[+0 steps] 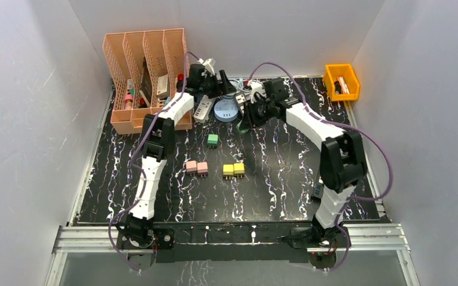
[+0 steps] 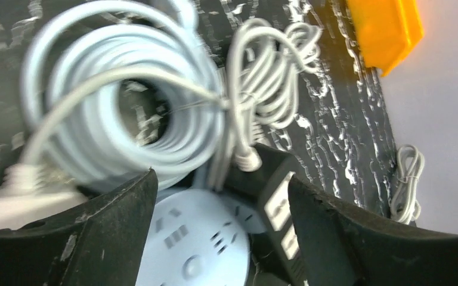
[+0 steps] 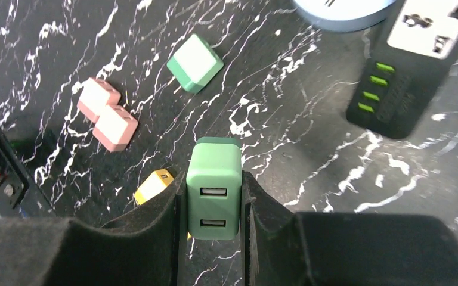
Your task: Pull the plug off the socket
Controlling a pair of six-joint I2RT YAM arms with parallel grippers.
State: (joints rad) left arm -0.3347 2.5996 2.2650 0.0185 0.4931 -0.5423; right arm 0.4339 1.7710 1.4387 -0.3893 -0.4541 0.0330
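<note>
Green plug (image 3: 213, 187), black white-veined table (image 3: 310, 149), pale blue socket (image 2: 197, 244), orange bin (image 1: 342, 81).

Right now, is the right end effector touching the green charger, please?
Touching. Right wrist view: the right end effector clamps the green charger, no gap either side.

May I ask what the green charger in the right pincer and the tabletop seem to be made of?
The green USB charger looks like moulded matte plastic, with smooth rounded edges. The tabletop is black with white marble-like veins, probably printed laminate or mat; stone cannot be excluded.
</note>
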